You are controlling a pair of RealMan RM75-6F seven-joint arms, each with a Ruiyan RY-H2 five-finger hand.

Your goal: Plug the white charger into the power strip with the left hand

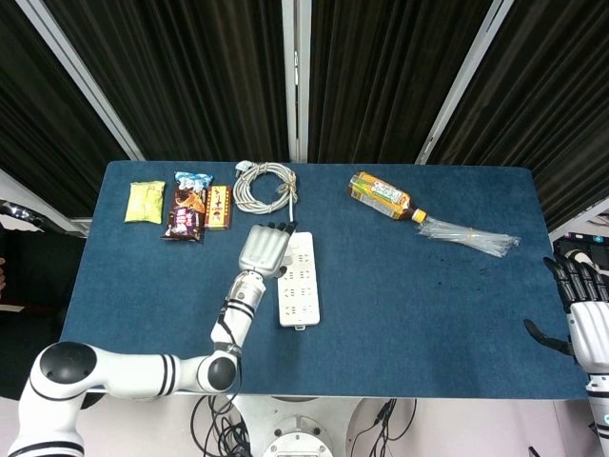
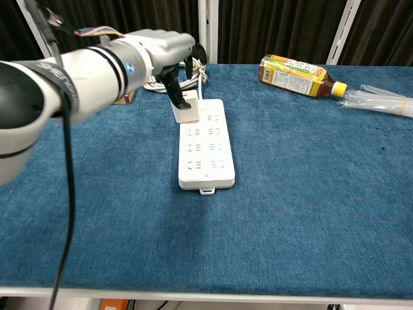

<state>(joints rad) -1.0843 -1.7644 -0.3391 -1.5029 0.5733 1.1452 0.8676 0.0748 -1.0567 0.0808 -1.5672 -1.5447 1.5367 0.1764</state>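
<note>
The white power strip (image 1: 299,281) (image 2: 205,152) lies lengthwise at mid-table. The white charger (image 2: 188,113) sits tilted on the strip's far left corner; the frames do not show whether its prongs are seated. My left hand (image 1: 264,249) (image 2: 161,50) hovers over that end with its fingers stretched out, and one dark fingertip (image 2: 180,100) touches the charger's top. In the head view the hand hides the charger. The strip's coiled white cable (image 1: 265,185) lies just beyond. My right hand (image 1: 587,319) hangs off the table's right edge, fingers apart, holding nothing.
Snack packets (image 1: 188,208) and a yellow pouch (image 1: 145,202) lie at the far left. A tea bottle (image 1: 382,195) (image 2: 298,76) and a clear plastic wrapper (image 1: 471,237) (image 2: 381,99) lie at the far right of the blue cloth.
</note>
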